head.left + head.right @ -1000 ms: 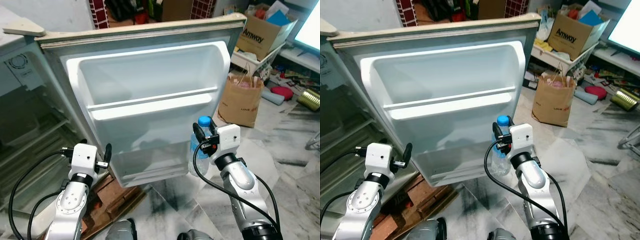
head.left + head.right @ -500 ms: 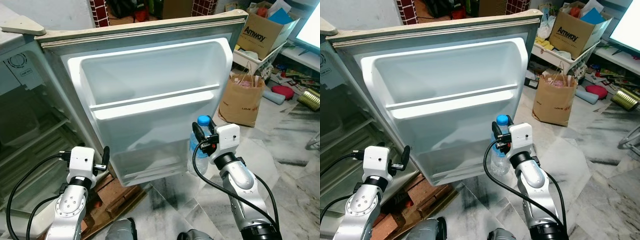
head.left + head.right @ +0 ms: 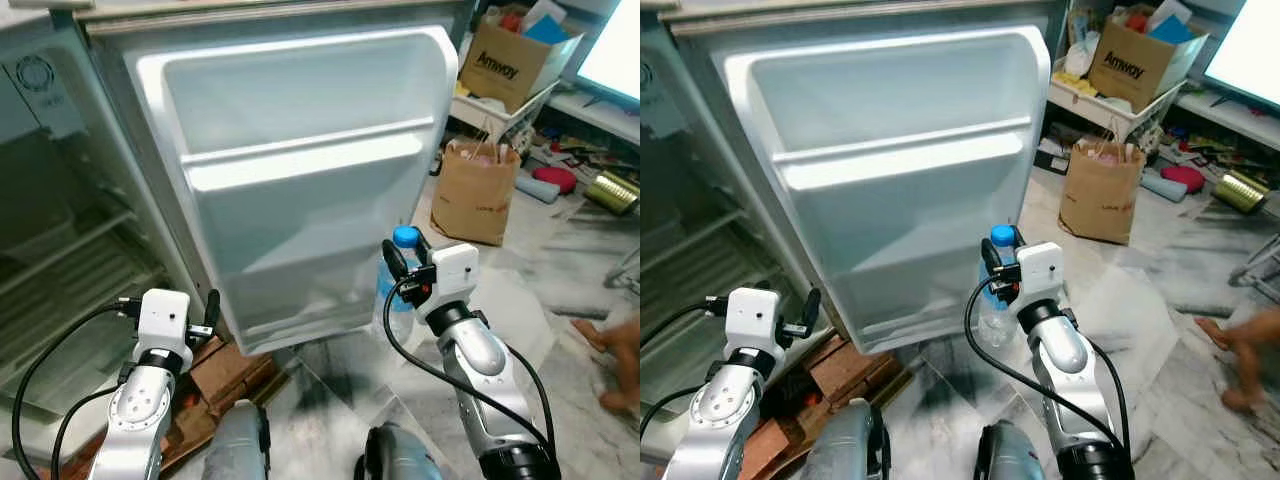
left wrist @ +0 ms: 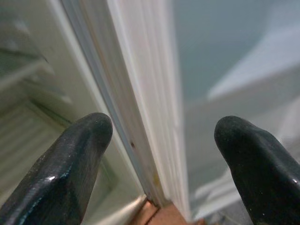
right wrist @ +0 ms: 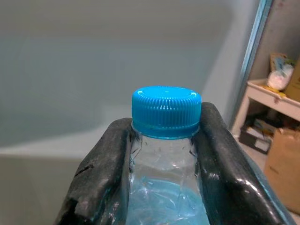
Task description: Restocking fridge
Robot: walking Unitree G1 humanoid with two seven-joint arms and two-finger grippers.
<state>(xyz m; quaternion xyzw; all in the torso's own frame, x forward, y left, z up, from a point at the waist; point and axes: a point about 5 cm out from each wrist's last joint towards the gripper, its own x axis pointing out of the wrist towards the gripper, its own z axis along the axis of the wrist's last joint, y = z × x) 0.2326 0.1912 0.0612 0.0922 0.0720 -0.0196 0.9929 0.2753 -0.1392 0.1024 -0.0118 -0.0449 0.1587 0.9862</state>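
A clear water bottle [image 3: 396,292] with a blue cap [image 5: 166,111] is upright in my right gripper [image 3: 405,262], which is shut on its neck just under the cap. It is held in front of the lower right corner of the open fridge door [image 3: 300,150], beside the door's white lower shelf [image 3: 300,300]. My left gripper [image 3: 207,312] is low at the door's hinge side. Its black fingers [image 4: 65,164] are apart and open, with the door edge [image 4: 140,117] seen beyond the gap.
The fridge's inside with wire shelves [image 3: 70,260] lies to the left. Red bricks [image 3: 235,365] lie under the door. To the right stand a brown paper bag [image 3: 478,190] and a cardboard box [image 3: 512,55]. A person's foot [image 3: 618,360] is on the marble floor.
The whole picture has shifted as the camera moved closer and lower. A person's foot has come into view at the right. Both grippers keep their states.
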